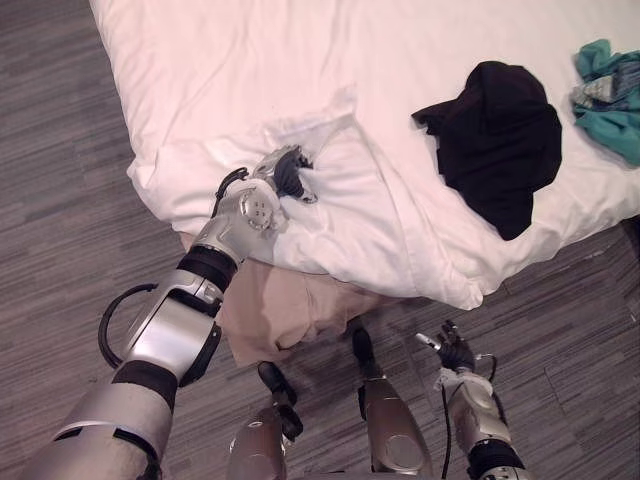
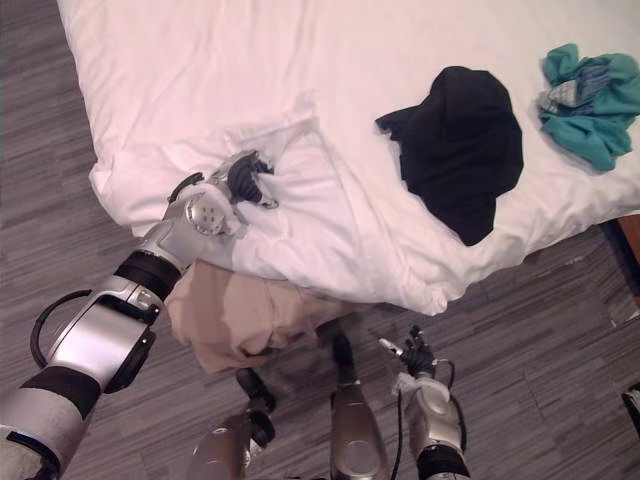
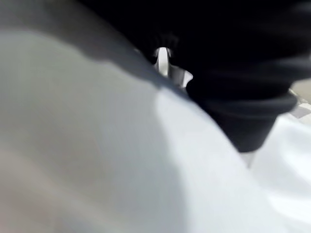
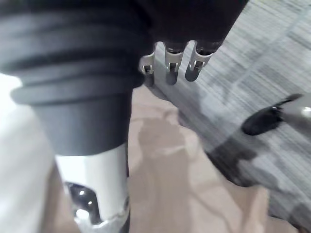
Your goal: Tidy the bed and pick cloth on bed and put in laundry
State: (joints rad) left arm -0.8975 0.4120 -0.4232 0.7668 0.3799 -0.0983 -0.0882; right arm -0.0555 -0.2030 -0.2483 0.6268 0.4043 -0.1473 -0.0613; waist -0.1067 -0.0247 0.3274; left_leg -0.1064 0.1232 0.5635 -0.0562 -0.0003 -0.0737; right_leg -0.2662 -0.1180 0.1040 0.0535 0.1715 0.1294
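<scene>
Currently, the white duvet [image 1: 340, 205] is clutched by the left hand [image 1: 283, 176], fingers curled. Well to its right, the black cloth [image 1: 497, 140] and teal cloth [image 1: 612, 92] are not yet collected. The right hand [image 1: 457, 352] is held low, fingers relaxed and empty.

Grey plank floor [image 1: 60, 150] lies round a white-covered bed [image 1: 250, 60]. A tan base [image 1: 285, 310] shows beneath the bed's near corner.

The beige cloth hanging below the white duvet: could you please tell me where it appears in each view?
Left eye view: beige cloth low, left of centre, under the edge of the white duvet.
Right eye view: lower left, also under that edge.
Left wrist view: too blurred to tell.
Right wrist view: beyond the right hand, beside the grey floor, here.
Shared landmark: the duvet's hanging edge.
</scene>
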